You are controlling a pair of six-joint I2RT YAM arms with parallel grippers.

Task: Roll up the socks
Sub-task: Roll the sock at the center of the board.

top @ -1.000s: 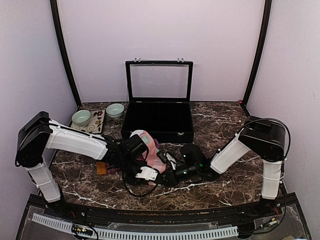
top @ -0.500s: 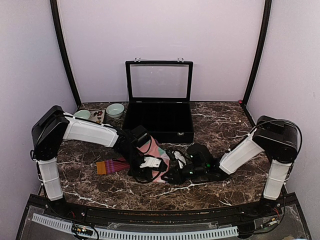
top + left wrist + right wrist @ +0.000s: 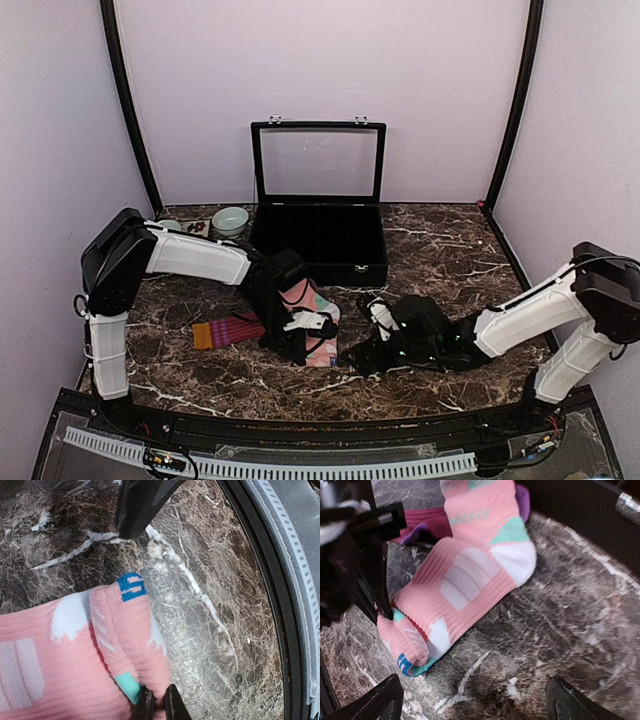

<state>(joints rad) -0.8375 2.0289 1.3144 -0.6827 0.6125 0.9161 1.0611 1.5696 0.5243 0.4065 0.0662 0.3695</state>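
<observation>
The salmon-pink sock [image 3: 322, 318] lies flat on the marble with its cuff end folded over into a small roll [image 3: 402, 642]. My left gripper [image 3: 303, 345] is shut on that folded end; in the left wrist view its fingertips [image 3: 146, 707] pinch the pink fabric [image 3: 75, 655]. The maroon sock [image 3: 228, 331] lies partly under the pink one, its orange cuff to the left and its purple toe [image 3: 522, 500] showing past the pink sock [image 3: 470, 580]. My right gripper [image 3: 475, 705] stands wide open just right of the roll, holding nothing.
A black case [image 3: 318, 240] with its glass lid raised stands behind the socks. A pale green bowl [image 3: 230, 219] and a small tray of items sit at the back left. The table's black front rim [image 3: 285, 605] runs close to the roll.
My right gripper has opened, let go of the sock and drawn back to the right. The left gripper has held the pink sock's end nearly in place, staying shut on it.
</observation>
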